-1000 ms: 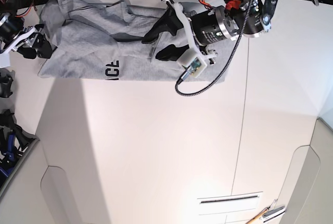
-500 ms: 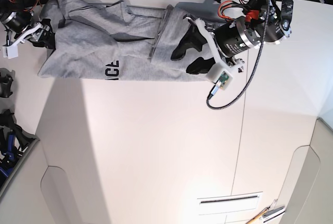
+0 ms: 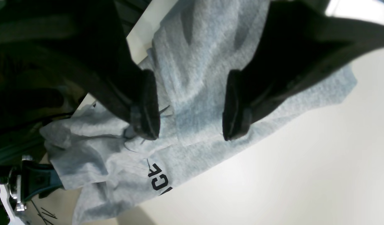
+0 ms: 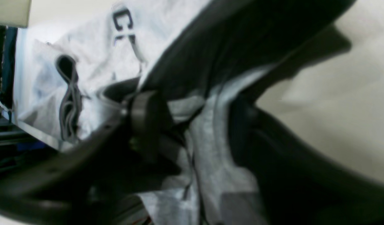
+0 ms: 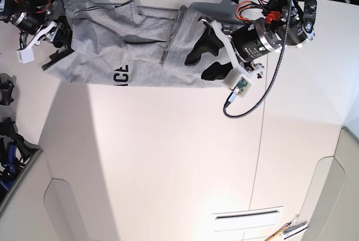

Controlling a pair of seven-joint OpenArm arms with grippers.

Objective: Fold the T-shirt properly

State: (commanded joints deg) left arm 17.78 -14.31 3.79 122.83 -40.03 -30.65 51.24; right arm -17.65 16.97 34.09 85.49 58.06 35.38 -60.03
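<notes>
White tabletop (image 5: 168,157) carries the T-shirt (image 5: 134,56), bunched along its far edge with its long axis running side to side. The left gripper (image 5: 202,61) reaches in level over one end, jaws spread, touching nothing. The right gripper (image 5: 56,45) is at the other end; its blurred wrist view seems to show cloth between the fingers (image 4: 145,118), but its jaws are still open. Black lettering (image 5: 122,75) is partly folded under.

Heather-grey T-shirt (image 5: 129,56), crumpled lengthwise along the table's far edge, black block lettering partly showing
</notes>
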